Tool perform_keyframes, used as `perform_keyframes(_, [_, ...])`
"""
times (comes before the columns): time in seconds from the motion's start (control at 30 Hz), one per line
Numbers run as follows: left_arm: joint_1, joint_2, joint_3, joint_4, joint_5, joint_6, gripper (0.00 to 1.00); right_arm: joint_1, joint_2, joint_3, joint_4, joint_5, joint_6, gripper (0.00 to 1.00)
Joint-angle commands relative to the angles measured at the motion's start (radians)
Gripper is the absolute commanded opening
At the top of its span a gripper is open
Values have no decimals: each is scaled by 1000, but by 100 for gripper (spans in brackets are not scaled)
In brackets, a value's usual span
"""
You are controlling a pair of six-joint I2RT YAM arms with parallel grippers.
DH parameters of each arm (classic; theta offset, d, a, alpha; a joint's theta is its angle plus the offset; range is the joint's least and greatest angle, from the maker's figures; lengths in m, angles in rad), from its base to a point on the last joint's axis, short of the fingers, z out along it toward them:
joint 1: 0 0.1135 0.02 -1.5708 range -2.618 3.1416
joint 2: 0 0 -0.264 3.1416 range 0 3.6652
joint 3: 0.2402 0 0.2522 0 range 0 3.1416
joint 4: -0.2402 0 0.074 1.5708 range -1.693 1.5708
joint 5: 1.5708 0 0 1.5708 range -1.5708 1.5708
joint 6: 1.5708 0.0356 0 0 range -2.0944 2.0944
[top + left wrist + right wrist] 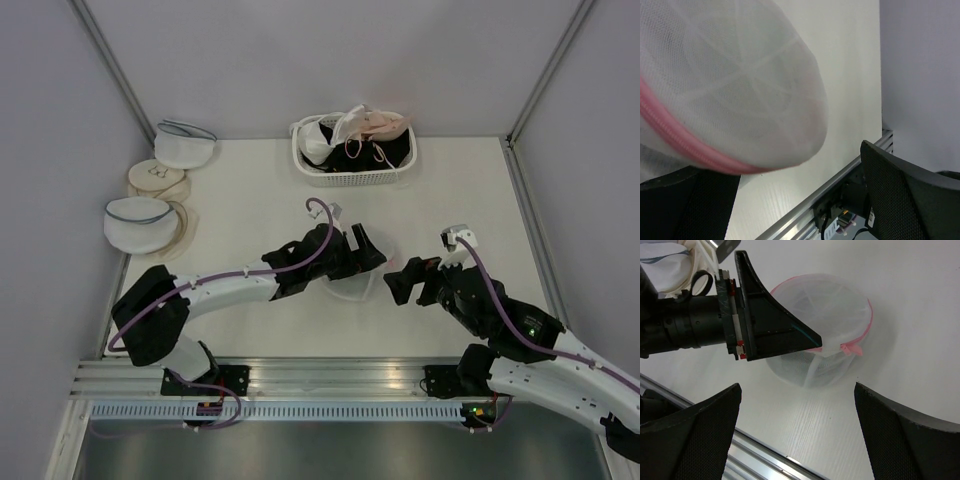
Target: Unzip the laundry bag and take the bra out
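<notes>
**Top view.** The laundry bag [352,287] rests on the table [250,200] at centre, between the two arms. The left gripper [368,252] reaches over it from the left with the forearm low and near level. Judge this as a steadying pose for unzipping. The right gripper [392,287] faces the bag from just beside it, wrist bent inward.

**Left wrist view.** The fingers [910,200] are spread wide and released. The mesh dome and pink zipper trim [685,142] lie against the finger at the picture's left.

**Right wrist view.** Your right fingers [900,435] are also spread, grasping nothing, and aimed toward the zipper pull [852,348]. The bra is not discernible here; it is possibly inside the mesh.
</notes>
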Motion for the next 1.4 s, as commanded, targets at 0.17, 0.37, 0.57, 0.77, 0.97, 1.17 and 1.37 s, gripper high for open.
perform_keyframes(0.17, [14, 36, 16, -12, -14, -23, 85, 2, -38, -23, 24, 12, 32, 98])
perform_keyframes(0.37, [28, 20, -7, 31, -6, 20, 14, 2, -41, -40, 26, 0, 42, 98])
perform_keyframes(0.57, [42, -25, -45, 83, 49, 74, 2, 2, 12, -99, 78, -58, 42, 98])
perform_keyframes(0.77, [100, -107, -129, 264, 265, 97, 2, 3, 86, -202, 245, -132, 71, 97])
perform_keyframes(0.97, [174, -164, -203, 437, 557, 71, 2, 2, 117, -256, 371, -147, 91, 79])
perform_keyframes(1.17, [231, -167, -275, 568, 744, 34, 2, 3, 112, -296, 500, -231, 133, 70])
perform_keyframes(1.37, [246, -89, -343, 849, 858, -108, 2, 2, 148, -314, 557, -238, 160, 65])
